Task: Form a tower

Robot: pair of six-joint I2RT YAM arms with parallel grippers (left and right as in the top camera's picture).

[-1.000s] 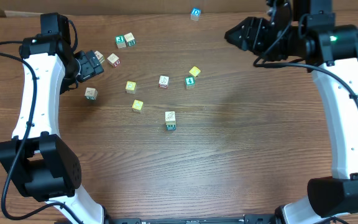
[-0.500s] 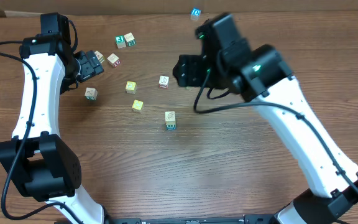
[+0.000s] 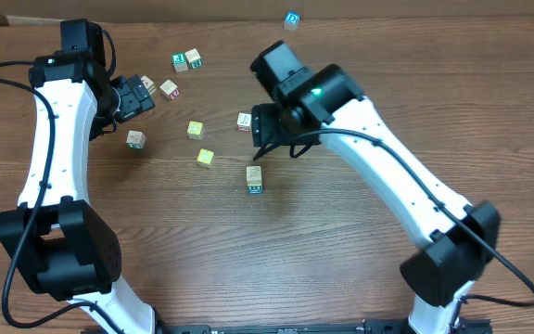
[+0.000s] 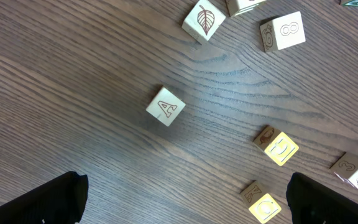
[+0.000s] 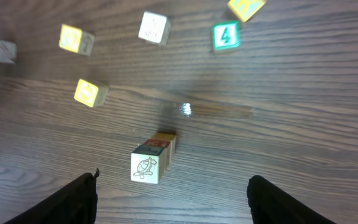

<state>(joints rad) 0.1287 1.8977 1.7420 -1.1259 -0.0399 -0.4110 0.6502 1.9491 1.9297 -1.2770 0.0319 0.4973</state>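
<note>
Tower (image 5: 151, 158): a short stack on the table (image 3: 202, 260), with a white pictured cube on top and teal and yellow showing under it. The layer count is hard to tell. It stands near the 4 cube (image 5: 226, 35), on the robot's side of it and a bit left, not touching.

Right gripper (image 5: 173, 183): fingers spread wide with nothing between them. It hovers on the tower's side of the 4 cube, and the tower sits just ahead of the gap.

Left gripper (image 4: 185, 193): fully spread and empty, well apart from the 4 cube and far to its left, over the A cube (image 4: 165, 106) and other loose ones.

Handling (judged):
- The cubes look like wood, so probably light, rigid and not fragile.
- The printed faces look smooth and are likely a bit slippery.
- The layers only rest on each other, so a sideways nudge would likely shift or topple them. The tower itself is best not grabbed.

Where to hold: take a loose cube, e.g. the yellow cube (image 5: 89, 92) left of the 4 cube.
- Pinch it on two opposite flat sides at about mid-height.
- Keep the fingers square to the faces and off the corners.
- Leave top and bottom free so it lands flat on the white top.
- Come straight down and let go low.
</note>
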